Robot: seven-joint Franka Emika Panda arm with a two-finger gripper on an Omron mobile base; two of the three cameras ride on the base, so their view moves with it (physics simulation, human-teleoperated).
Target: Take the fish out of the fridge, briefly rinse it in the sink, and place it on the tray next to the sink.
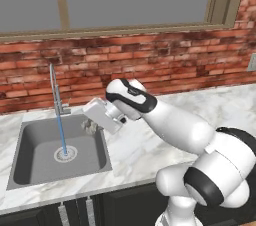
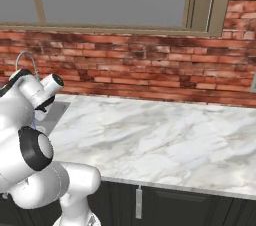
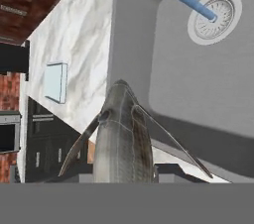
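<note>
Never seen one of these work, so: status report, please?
Gripper shut on fish. Fish hangs over sink's right edge, beside the water stream. Tray waits on counter. Nothing blocking.

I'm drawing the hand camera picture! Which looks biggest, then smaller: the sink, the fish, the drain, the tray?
1. sink, biggest.
2. fish, which looks big because the shut gripper holds it right up against the camera.
3. drain.
4. tray, smallest.

The white arm reaches forward and left from the near right, wrist bent downward, its gripper (image 1: 91, 126) clamped tight at the far-left end of its reach.
</note>
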